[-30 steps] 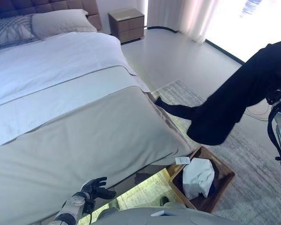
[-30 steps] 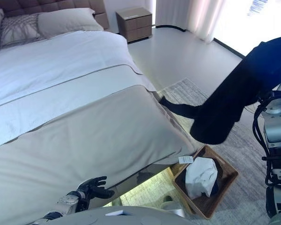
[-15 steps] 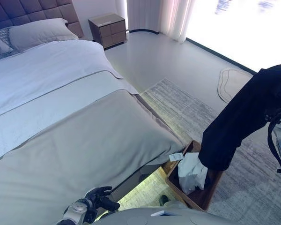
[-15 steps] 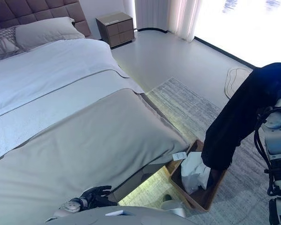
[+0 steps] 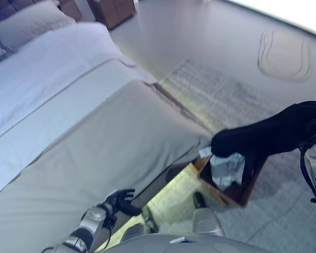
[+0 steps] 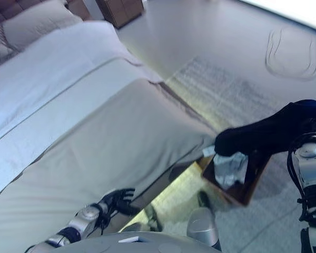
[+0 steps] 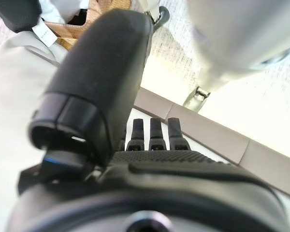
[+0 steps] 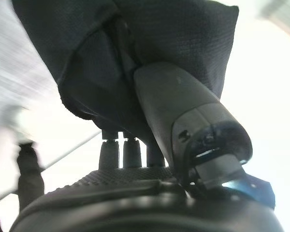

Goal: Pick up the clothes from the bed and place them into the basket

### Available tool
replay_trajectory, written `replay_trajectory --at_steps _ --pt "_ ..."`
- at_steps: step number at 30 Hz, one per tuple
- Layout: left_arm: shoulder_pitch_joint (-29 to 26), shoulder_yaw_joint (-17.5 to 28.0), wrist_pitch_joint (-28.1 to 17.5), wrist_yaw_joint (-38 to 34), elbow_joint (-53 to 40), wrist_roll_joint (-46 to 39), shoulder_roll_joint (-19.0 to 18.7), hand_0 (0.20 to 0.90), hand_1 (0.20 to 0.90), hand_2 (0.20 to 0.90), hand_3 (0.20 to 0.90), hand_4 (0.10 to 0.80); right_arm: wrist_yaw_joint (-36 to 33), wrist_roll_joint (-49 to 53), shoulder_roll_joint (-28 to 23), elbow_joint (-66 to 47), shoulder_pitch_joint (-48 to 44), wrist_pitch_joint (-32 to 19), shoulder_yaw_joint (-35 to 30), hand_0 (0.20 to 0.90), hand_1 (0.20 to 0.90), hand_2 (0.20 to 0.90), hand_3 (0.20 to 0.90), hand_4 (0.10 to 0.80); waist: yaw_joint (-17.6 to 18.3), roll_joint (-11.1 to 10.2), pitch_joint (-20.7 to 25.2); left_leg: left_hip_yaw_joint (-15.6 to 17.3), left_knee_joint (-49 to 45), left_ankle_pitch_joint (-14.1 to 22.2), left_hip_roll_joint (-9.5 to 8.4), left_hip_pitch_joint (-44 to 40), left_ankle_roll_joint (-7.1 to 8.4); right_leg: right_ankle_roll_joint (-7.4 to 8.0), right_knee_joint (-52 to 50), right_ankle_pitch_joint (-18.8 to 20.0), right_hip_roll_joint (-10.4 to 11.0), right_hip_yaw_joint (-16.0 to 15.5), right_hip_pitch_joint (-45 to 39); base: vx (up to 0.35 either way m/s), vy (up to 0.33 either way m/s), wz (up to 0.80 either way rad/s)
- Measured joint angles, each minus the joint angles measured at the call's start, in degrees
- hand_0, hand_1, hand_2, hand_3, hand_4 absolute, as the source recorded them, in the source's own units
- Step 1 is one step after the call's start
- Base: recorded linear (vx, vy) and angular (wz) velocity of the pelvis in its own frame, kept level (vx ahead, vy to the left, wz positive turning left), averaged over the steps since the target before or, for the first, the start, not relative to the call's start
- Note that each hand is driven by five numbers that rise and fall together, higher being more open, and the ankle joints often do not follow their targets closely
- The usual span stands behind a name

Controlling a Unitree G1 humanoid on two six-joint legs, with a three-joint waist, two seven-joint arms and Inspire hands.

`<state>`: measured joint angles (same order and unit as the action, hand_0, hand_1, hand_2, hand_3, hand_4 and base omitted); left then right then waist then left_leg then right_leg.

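Note:
A black garment hangs stretched out from my right hand, which is shut on it; its thumb presses the dark cloth against the fingers. The garment's free end hovers just over the brown wicker basket on the floor by the bed's foot corner. A white cloth lies inside the basket. My left hand is low at the near edge of the bed, open, with its fingers straight and holding nothing.
The bed has a grey cover and white sheet, with pillows at its head. A wooden nightstand stands beyond it. A grey rug lies under the basket, beside the bed.
The camera has tipped downward. The black garment, hanging high to the right before, has come down and now hangs from my right hand with its end just over the basket. The left hand stays by the bed edge.

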<state>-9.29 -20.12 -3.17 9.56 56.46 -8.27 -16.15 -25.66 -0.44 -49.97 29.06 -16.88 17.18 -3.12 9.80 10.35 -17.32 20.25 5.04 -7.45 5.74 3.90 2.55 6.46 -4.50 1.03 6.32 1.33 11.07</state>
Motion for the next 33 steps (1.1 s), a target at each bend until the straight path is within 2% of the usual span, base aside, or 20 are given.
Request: replay_trajectory --at_steps 3,7,8,9,10,15,18,23,29,33 --pt "-3.89 -0.26 -1.49 -1.69 -1.40 -3.15 -0.21 0.900 0.900 0.900 0.900 0.800 -0.18 1.62 1.94 4.60 -4.61 -0.30 3.85 0.300 0.300 0.300 0.200 0.100 -0.26 0.80 -4.95 0.65 -0.01 -1.24 -0.21 2.37 -0.18 0.00 -4.33 -0.17 0.19 -0.22 5.33 -0.200 -0.086 -0.19" --pt "-7.56 -0.44 -3.19 -2.45 -2.96 -5.85 -0.42 0.900 0.900 0.900 0.900 0.800 -0.53 3.63 3.29 8.87 -11.83 -0.89 6.72 0.300 0.300 0.300 0.200 0.100 -0.42 1.78 -10.11 0.14 -0.97 -1.37 -1.40 6.56 0.07 -0.54 -11.85 -3.15 1.45 -0.13 12.83 -0.085 -0.090 -0.01" --pt "-7.79 -0.38 -3.36 -2.60 -3.79 -6.64 -0.64 0.900 0.900 0.900 0.900 0.800 -0.71 3.64 3.55 10.21 -13.44 -0.87 7.50 0.324 0.324 0.324 0.227 0.127 -0.58 1.84 -10.99 -0.20 -2.27 -1.79 -1.54 7.75 0.15 -0.86 -14.44 -3.46 1.83 -0.15 14.46 -0.102 -0.130 0.14" --pt "-7.88 -0.38 -3.60 -2.63 -4.04 -7.60 -0.79 0.900 0.900 0.900 0.900 0.800 -1.02 3.65 3.64 11.27 -14.13 -0.87 8.64 0.782 0.782 0.782 0.763 0.663 -0.74 1.81 -11.00 -0.59 -3.78 -1.74 -1.74 9.32 0.15 -1.26 -16.72 -4.67 2.38 -0.10 16.36 -0.077 -0.106 0.20" --pt "-8.02 -0.38 -3.71 -2.64 -4.19 -7.97 -0.98 0.900 0.900 0.900 0.900 0.800 -1.20 3.67 4.22 12.14 -14.42 -0.82 8.88 0.900 0.900 0.900 0.900 0.800 -1.54 1.83 -10.99 -1.03 -4.72 -1.72 -1.79 10.31 0.15 -1.50 -18.89 -5.76 2.59 -0.19 17.75 -0.077 -0.160 0.26" --pt "-9.03 -0.49 -3.72 -2.30 -4.51 -9.49 -2.73 0.900 0.900 0.900 0.900 0.800 -3.02 4.80 5.88 19.02 -18.07 -0.82 10.97 0.900 0.900 0.900 0.900 0.800 -3.95 1.72 -11.07 -4.03 -9.33 -1.34 -1.35 13.74 0.54 -3.46 -25.59 -9.03 3.25 -1.51 21.02 -0.048 -0.095 0.25" --pt "-9.07 -0.52 -3.56 -2.33 -5.11 -9.86 -3.15 0.900 0.900 0.900 0.900 0.800 -4.00 6.08 6.17 21.97 -21.64 -0.86 11.01 0.900 0.900 0.900 0.900 0.800 -4.55 1.73 -11.06 -4.92 -11.02 -1.13 -1.06 16.16 0.62 -3.65 -27.31 -9.66 3.24 -1.86 23.17 -0.007 -0.018 0.13" --pt "-8.29 -2.39 -3.25 -1.14 -5.52 -9.94 -3.09 0.900 0.900 0.900 0.900 0.800 -3.94 6.11 6.30 25.97 -22.00 -0.76 10.97 0.900 0.900 0.900 0.900 0.800 -5.58 1.73 -11.06 -5.44 -11.29 -0.89 -0.83 16.60 0.47 -3.89 -27.47 -9.96 3.16 -2.18 23.27 0.007 0.004 0.03" --pt "-6.96 -2.48 -3.17 -0.99 -5.75 -10.05 -2.98 0.900 0.900 0.900 0.900 0.800 -1.16 7.84 6.64 29.49 -18.81 -0.69 10.72 0.900 0.900 0.900 0.900 0.800 -5.46 1.75 -11.05 -7.10 -8.19 -1.87 -0.59 14.74 0.58 -4.21 -24.34 -9.06 2.72 -4.13 20.23 0.043 0.022 0.08" --pt "-6.17 -2.29 -2.84 -0.68 -5.70 -9.70 -2.87 0.900 0.900 0.900 0.900 0.800 2.96 8.22 10.19 30.03 -12.67 -1.17 10.64 0.900 0.900 0.900 0.900 0.800 -5.11 1.78 -11.02 -8.35 -5.09 -2.56 0.21 10.53 0.67 -4.17 -19.52 -8.17 1.74 -6.36 14.10 0.079 0.015 0.10"
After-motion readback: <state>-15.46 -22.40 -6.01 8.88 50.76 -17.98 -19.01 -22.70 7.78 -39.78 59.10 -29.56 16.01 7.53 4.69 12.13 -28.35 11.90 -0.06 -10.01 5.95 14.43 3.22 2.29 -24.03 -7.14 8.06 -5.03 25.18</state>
